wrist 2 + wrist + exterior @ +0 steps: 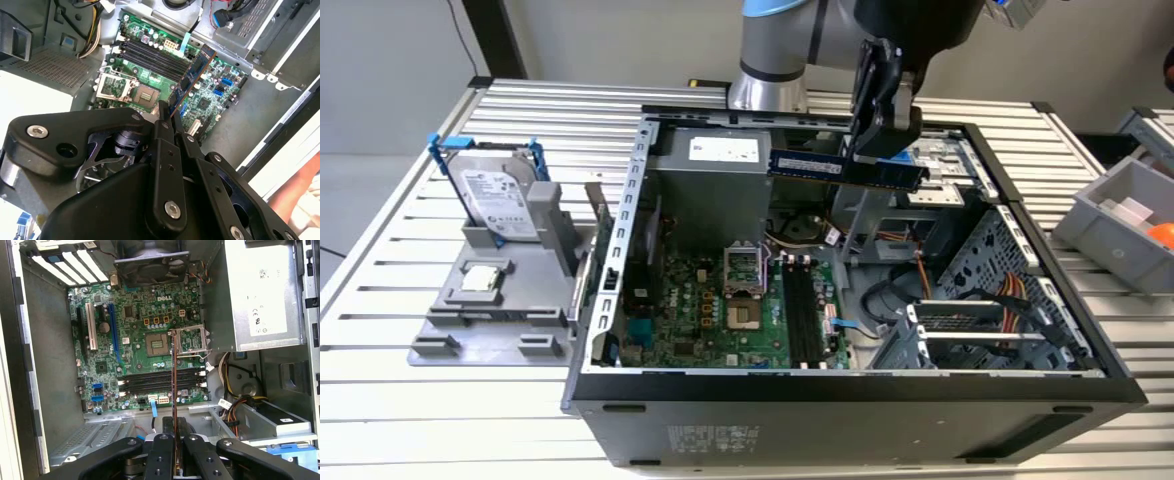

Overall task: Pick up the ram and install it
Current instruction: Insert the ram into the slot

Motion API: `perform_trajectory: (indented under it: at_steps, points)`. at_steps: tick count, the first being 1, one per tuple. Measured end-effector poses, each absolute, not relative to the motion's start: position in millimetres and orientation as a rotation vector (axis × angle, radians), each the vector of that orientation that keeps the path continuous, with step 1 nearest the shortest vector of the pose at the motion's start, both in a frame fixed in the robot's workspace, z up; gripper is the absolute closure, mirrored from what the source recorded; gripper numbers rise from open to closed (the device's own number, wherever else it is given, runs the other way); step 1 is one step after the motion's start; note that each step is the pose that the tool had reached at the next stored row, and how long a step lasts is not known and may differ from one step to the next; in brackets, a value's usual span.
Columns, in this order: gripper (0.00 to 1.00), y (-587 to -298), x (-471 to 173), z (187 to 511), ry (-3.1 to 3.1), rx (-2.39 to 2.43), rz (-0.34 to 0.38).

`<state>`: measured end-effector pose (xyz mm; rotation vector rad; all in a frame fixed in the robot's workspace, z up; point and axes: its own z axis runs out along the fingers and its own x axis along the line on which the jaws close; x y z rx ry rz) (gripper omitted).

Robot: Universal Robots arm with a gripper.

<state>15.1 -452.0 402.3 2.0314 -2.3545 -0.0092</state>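
Observation:
My gripper (878, 158) is shut on the ram (807, 163), a long blue-green stick held level above the rear of the open computer case (607, 250). The stick hangs well above the green motherboard (707, 305) and its black memory slots (807, 312). In the second wrist view the ram (195, 70) runs out from between the black fingers (162, 131), slanting across the slots (150, 54) below. In the first wrist view the ram (173, 375) appears edge-on, crossing over the slots (160, 382) and the open processor socket (159, 344).
A silver hard drive in a blue frame (494, 190) and a small square processor chip (483, 278) sit on a grey fixture at the exterior view's left. Inside the case are a power supply (262, 295), cable bundles (927, 280) and a drive cage (987, 335). A grey bin (1127, 225) stands at the right.

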Motion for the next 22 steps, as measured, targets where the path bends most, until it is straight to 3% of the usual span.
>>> perform_trajectory:
  at_steps: [22]
  points:
    - [1.0,-451.9,14.8,402.2,-2.542,1.793,-0.014]
